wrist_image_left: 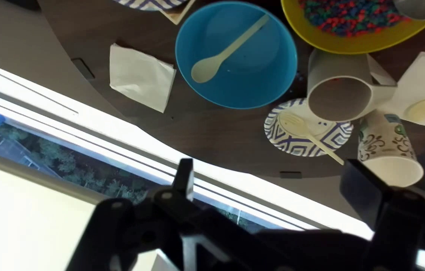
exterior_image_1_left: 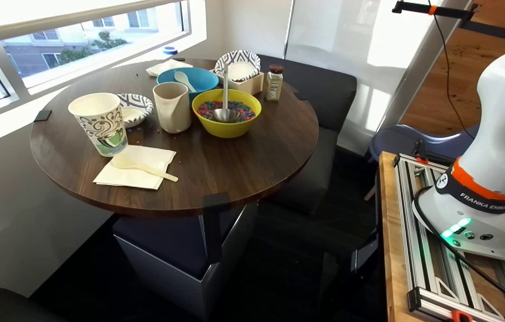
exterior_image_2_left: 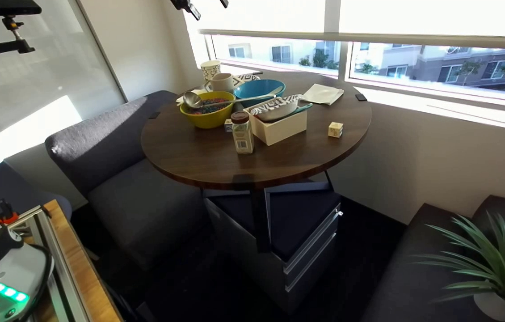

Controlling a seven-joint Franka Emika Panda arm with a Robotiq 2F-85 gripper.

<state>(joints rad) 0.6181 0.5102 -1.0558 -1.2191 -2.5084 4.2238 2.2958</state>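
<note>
My gripper [wrist_image_left: 269, 165] stands wide open in the wrist view, with nothing between its fingers. It hangs above the round table; its fingertips also show at the top edge of an exterior view. In the wrist view the patterned plate [wrist_image_left: 299, 147] with a pale utensil [wrist_image_left: 325, 148] and the paper cup [wrist_image_left: 389, 143] appear nearest the right finger. Beyond them are a beige mug [wrist_image_left: 338, 67] and a blue bowl [wrist_image_left: 240, 90] holding a pale spoon [wrist_image_left: 212, 67]. A yellow bowl [exterior_image_1_left: 227, 129] contains small colourful pieces and a metal ladle [exterior_image_1_left: 225, 89].
On the round table [exterior_image_1_left: 243, 165] a spoon [exterior_image_1_left: 145, 167] lies on a napkin [exterior_image_1_left: 134, 181]. A wooden box [exterior_image_2_left: 281, 129] with patterned bowls, a brown-capped jar [exterior_image_2_left: 242, 138], a small block [exterior_image_2_left: 335, 129] and another napkin [wrist_image_left: 141, 79] also stand there. Window and wall border the table.
</note>
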